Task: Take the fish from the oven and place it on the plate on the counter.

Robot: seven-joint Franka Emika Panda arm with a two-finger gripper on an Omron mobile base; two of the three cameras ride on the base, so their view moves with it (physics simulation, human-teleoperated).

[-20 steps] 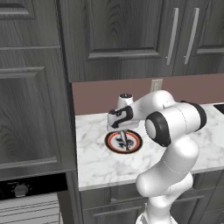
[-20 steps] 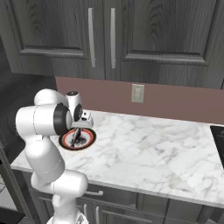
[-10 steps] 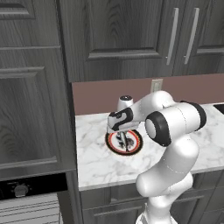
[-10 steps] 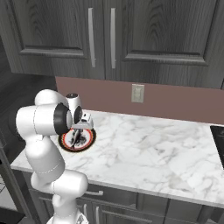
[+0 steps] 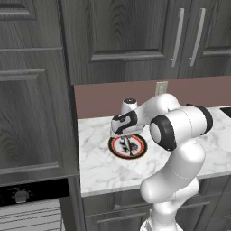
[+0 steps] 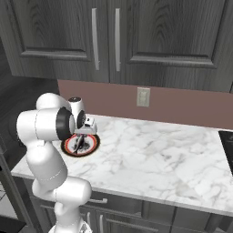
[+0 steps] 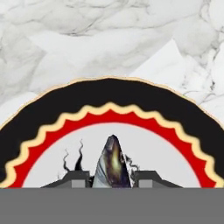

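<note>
The fish [image 7: 111, 166], dark and silvery, rests nose-forward on the white centre of the plate [image 7: 109, 114] in the hand view. My gripper [image 7: 111, 180] has its two dark fingertips close against the fish's sides, shut on it. In the left base view the gripper [image 5: 127, 139] points straight down onto the plate [image 5: 113, 148], and the fish [image 5: 128, 146] shows as a dark streak under it. The right base view gives the same: gripper [image 6: 81, 138], fish [image 6: 79, 144], plate [image 6: 68, 148]. The plate sits on the counter [image 5: 99, 167], near its left end. The oven [image 5: 22, 195] shows its control strip at lower left.
Dark wood cabinets hang above the counter [image 6: 150, 154], with a brown backsplash and a wall socket [image 6: 143, 96] behind. A tall cupboard [image 5: 31, 113] stands left of the counter, above the oven. To the right of the plate the marble stretches far.
The hand has barely moved, staying low over the plate's centre with the fish. The base and the plate have not moved.
</note>
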